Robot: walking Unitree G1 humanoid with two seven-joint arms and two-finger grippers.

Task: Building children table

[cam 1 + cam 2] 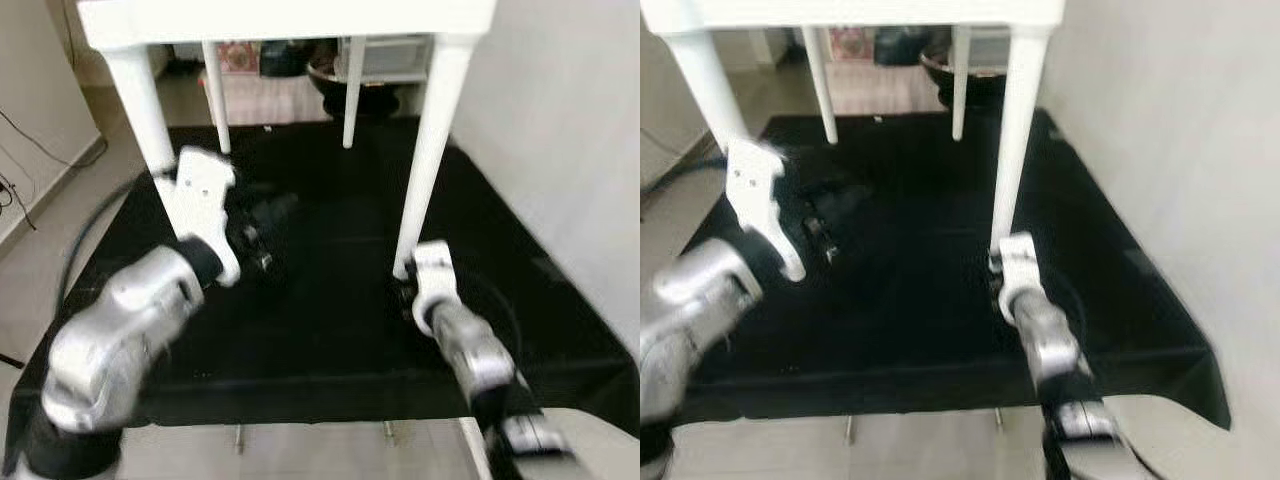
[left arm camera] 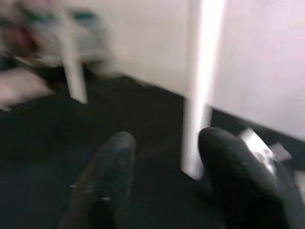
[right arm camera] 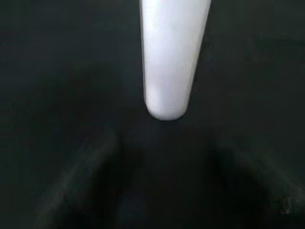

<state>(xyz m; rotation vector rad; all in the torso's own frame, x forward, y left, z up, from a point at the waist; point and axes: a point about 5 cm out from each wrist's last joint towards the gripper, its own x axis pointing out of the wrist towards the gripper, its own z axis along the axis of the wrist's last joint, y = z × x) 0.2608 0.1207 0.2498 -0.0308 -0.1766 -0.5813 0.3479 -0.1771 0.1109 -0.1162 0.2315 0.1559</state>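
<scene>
Black cloth (image 1: 330, 330) covers a table top beneath us, and on it stands the white children's table (image 1: 290, 20) on its four legs. Our left gripper (image 2: 162, 176) hovers between the front legs, fingers (image 2: 109, 171) spread apart and holding nothing. Our right gripper (image 1: 405, 292) sits at the foot of the front right leg (image 1: 425, 160); its fingers are spread apart.

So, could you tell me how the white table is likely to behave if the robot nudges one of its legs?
The white table stands on four slim tapered legs, so it probably feels light and could slide on the black mat. The near right leg looks rigid, not floppy. With the right gripper low at its foot, a push there seems more likely to shift it than tip it.
</scene>
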